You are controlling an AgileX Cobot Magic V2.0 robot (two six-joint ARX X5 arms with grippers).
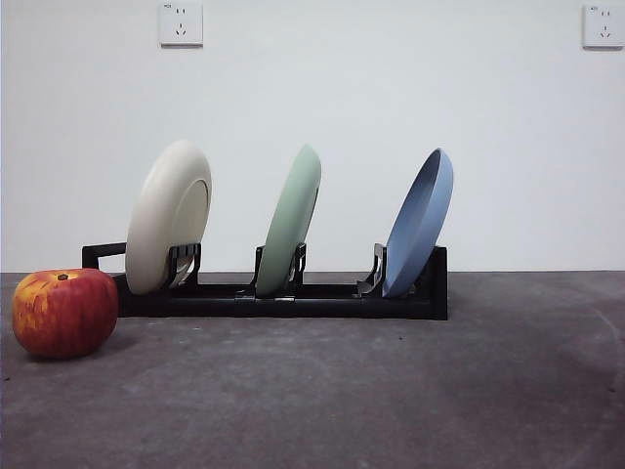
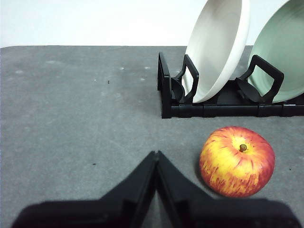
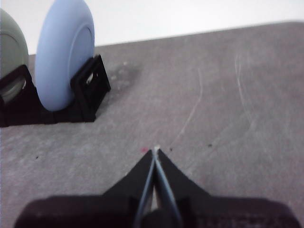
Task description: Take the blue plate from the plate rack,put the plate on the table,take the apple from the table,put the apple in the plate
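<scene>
on the far left of the front view sits the apple, red with yellow streaks, resting on the table just in front of the near end of the plate rack. the left gripper hovers low beside it, jaws pressed together and holding nothing; in its wrist view the apple lies close off to one side of the tips, stem dimple up.

moving along the rack: the cream-white plate stands in the first holder, the pale green plate in the middle one, both tilted the same way. neither is wanted.

then the last slot, and here's the one that matters: the blue plate, on edge, leaning toward the tall end block, rim up and free above the holder. the right gripper is the nearer one, jaws closed and empty over bare table. in its wrist view the blue plate stands ahead and off to the side, well apart from the tips, showing its underside.

so the call: the plate job looks like the right arm's. it would need to part its jaws, swing across toward the rack's end and meet that upright rim edge-on from above, since the plate's face runs across the rack's length. the apple waits for the left.
</scene>
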